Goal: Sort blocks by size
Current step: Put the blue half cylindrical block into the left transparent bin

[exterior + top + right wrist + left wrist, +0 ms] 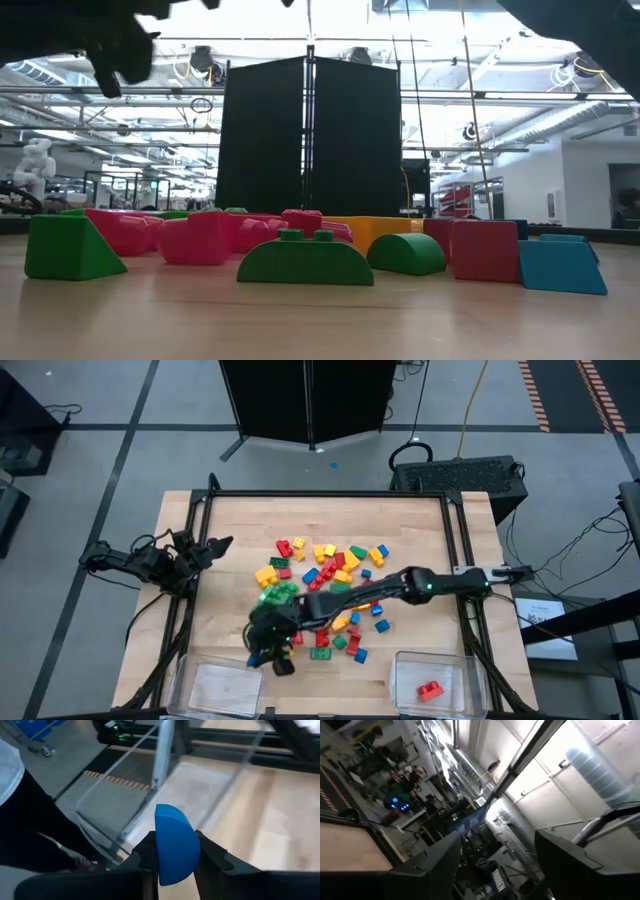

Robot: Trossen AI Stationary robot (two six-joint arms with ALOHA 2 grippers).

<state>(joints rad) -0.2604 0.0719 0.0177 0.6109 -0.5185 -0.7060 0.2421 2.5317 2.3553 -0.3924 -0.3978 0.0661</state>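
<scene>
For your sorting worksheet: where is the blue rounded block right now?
The blue rounded block is clamped in the right gripper, over the table's near edge in the high view, beside the left clear bin.

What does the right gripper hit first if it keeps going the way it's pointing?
Probably the clear bin at the table's near-left corner. The right gripper, shut on a rounded blue block, points at the bin's near wall and open top. Depth is unclear, so it may pass over the rim.

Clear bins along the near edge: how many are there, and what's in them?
2. Left bin looks empty; right bin holds one red block. The right end effector partly covers the left bin's corner.
</scene>
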